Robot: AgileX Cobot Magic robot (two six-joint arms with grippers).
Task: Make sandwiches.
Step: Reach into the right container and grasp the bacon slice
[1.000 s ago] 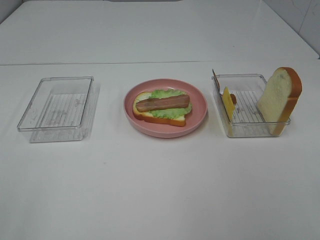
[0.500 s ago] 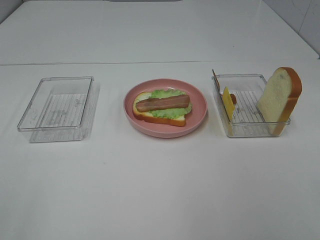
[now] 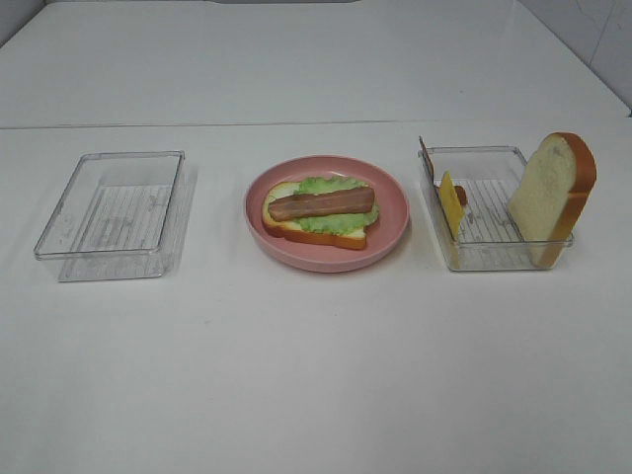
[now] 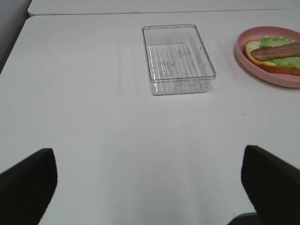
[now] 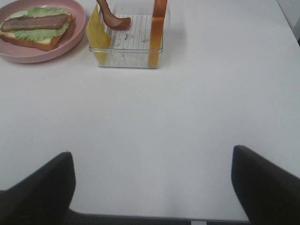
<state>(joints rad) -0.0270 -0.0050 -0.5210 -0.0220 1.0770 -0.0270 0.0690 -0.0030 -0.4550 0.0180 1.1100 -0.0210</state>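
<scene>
Left gripper (image 4: pixel 147 157): jaws spread wide and grasping nothing, with only bare table between them.
Right gripper (image 5: pixel 151 154): jaws likewise parted, nothing held.
Sandwich (image 3: pixel 318 212): half built on the pink plate (image 3: pixel 395 235) with bread, lettuce and one bacon strip. It lies ahead of both grippers, between them and well apart from each.
Cheese slice (image 3: pixel 450 205): propped on edge inside the right tray (image 3: pixel 494 263), ahead and to the left of the right gripper. I judge the upright stance offers an edge to pinch.
Top bread slice (image 3: pixel 551 197): stands on edge at that tray's side away from the plate, likely for the same reason.
Left tray (image 4: pixel 180 84): ahead of the left gripper.
Next step, my judgement: the right gripper fetches the cheese.
</scene>
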